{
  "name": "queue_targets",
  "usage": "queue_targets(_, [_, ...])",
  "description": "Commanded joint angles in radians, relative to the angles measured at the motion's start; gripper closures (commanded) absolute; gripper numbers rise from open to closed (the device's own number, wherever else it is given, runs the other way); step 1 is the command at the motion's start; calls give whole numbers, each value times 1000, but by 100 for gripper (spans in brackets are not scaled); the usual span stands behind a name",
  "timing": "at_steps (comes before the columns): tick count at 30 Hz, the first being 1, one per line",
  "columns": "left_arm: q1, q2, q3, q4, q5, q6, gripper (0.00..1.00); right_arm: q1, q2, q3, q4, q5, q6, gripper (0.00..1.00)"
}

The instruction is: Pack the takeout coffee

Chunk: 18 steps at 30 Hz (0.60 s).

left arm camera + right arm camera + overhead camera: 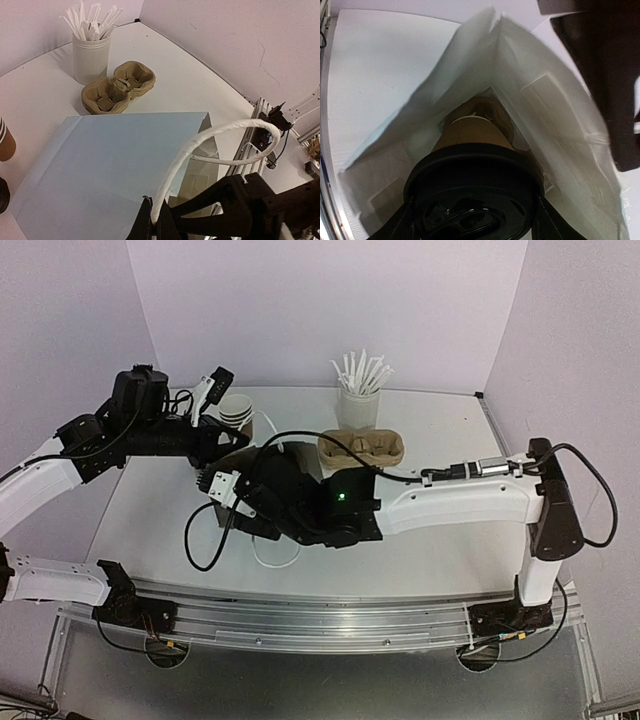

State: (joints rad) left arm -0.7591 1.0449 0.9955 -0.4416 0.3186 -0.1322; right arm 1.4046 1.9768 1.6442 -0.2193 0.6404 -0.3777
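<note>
Two grippers, what's each got? (QA)

Left gripper is pinched tight on the twisted handle of the white paper bag. The handle loops up out of the closed jaws. Right gripper is clamped on a lidded cup — fingers pressed in from either side at the black lid. (me)

Where's that cup? (QA)

Inside the bag's mouth, on my right wrist view. White bag walls spread on both sides of it. The brown body points deeper into the bag and the lid faces the camera. Can't tell if it's touching the bag floor. (me)

Bag pose? (QA)

Its broad side panel faces my left wrist camera, with the open end toward my right arm. Upright or tipped, I can't tell. From the top view my right arm covers most of it. (me)

Carrier? (QA)

Cup carrier sits flat on the table, wells up, beyond the bag. It's just beside the cup of white sticks, on that cup's near side. Touching or not, too close to call. (me)

Other cups? (QA)

Stack of brown cups stands upright at the back left — right by my left wrist, near the bag's far corner. Only its edge shows in the left wrist view. (me)
</note>
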Motion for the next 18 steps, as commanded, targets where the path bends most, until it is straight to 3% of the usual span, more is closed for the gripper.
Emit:
queue_targets(1, [28, -33, 46, 62, 162, -7, 100, -36, 43, 55, 34, 89, -28, 100])
queue_targets(7, [59, -28, 45, 60, 245, 1, 100, -54, 93, 79, 37, 142, -33, 100])
queue_targets(18, [64, -13, 15, 84, 317, 45, 100, -59, 170, 150, 37, 100, -54, 100])
